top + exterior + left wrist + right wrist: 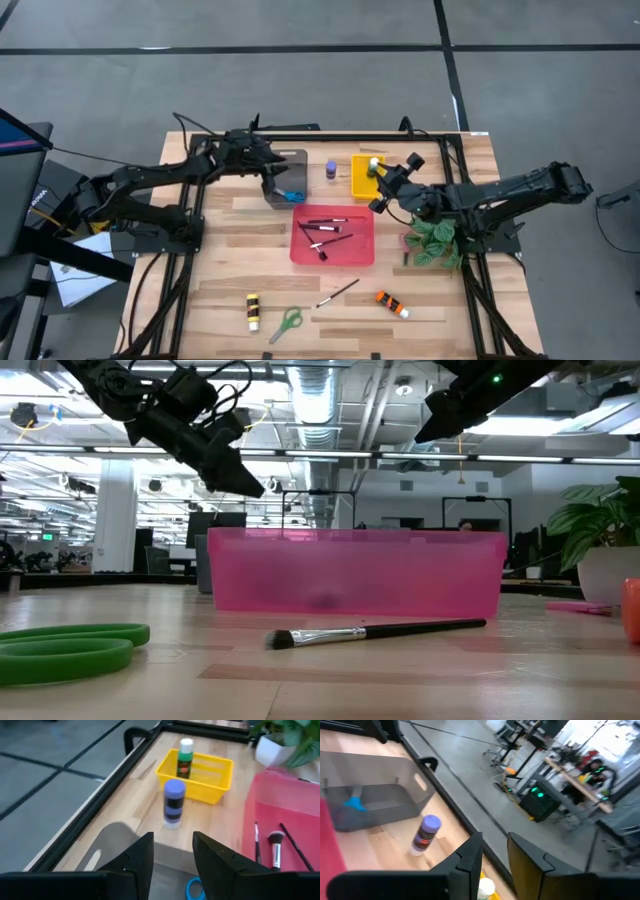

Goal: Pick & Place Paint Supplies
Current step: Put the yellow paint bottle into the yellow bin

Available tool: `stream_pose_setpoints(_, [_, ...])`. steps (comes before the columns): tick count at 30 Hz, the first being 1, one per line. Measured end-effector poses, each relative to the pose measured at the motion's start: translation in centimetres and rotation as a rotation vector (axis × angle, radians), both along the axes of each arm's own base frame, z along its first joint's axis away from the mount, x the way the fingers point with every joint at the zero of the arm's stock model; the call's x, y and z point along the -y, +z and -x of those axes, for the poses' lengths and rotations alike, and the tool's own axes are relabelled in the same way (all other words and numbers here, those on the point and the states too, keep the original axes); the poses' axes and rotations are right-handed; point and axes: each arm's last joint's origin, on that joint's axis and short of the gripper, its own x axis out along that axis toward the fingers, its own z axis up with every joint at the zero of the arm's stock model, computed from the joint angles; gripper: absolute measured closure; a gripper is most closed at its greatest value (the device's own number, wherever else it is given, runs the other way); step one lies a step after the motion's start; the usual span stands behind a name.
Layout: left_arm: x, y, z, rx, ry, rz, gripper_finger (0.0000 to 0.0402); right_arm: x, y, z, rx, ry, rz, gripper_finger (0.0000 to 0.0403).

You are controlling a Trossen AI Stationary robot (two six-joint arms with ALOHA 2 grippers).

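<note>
No writing, brand, number or sign can be read anywhere in these pictures. The purple paint bottle (174, 803) and the green paint bottle (185, 758) each carry a dark label band, but the print on them is too small to make out. The orange paint tube (391, 303) and the yellow paint tube (253, 311) on the table likewise show no legible lettering.

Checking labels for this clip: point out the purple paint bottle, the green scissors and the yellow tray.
purple paint bottle (174, 802), left wrist view, on its label.
green scissors (288, 322), high view, on the handle loops.
yellow tray (220, 793), left wrist view, on its near wall.
</note>
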Motion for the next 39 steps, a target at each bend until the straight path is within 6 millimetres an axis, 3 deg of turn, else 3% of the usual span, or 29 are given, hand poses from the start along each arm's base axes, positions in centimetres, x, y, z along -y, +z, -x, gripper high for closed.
stream_pose_setpoints(17, [4.5, 1.6, -2.3, 0.099, -0.246, -0.179, 0.0271, 2.1, -1.2, 0.2, -0.049, 0.071, -0.196, 0.0317])
stream_pose_setpoints(28, [7.0, 4.5, -0.1, 0.165, -0.270, -0.220, 0.0271, 3.2, -1.8, 0.8, -0.063, -0.013, -0.245, 0.0317])
stream_pose_setpoints(39, [7.9, 4.7, 1.1, 0.085, -0.161, -0.251, 0.0271, 4.4, -1.6, 2.6, -0.036, -0.138, -0.317, 0.0317])
